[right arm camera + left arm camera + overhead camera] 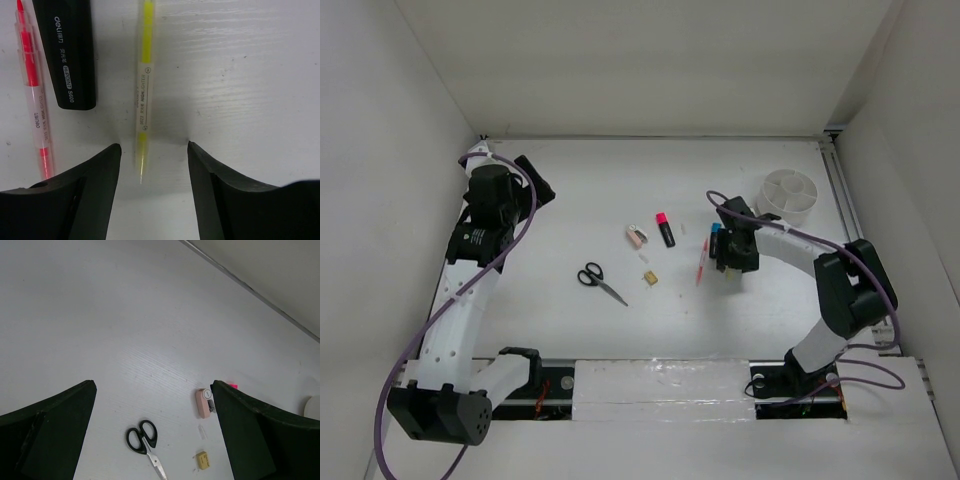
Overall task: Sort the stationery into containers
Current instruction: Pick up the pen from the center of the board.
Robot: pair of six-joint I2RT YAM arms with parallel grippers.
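Right wrist: "deli S600" black marker [67, 55]

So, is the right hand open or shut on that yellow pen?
Open. The right hand has its fingers apart either side of the yellow pen, gaps showing.

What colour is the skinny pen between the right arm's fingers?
The pen is yellow with a pale middle; the right wrist view shows it best.

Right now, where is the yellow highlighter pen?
In the right wrist view, the yellow highlighter pen lies on the table, its tip between the right gripper's open fingers; the black marker lies alongside.
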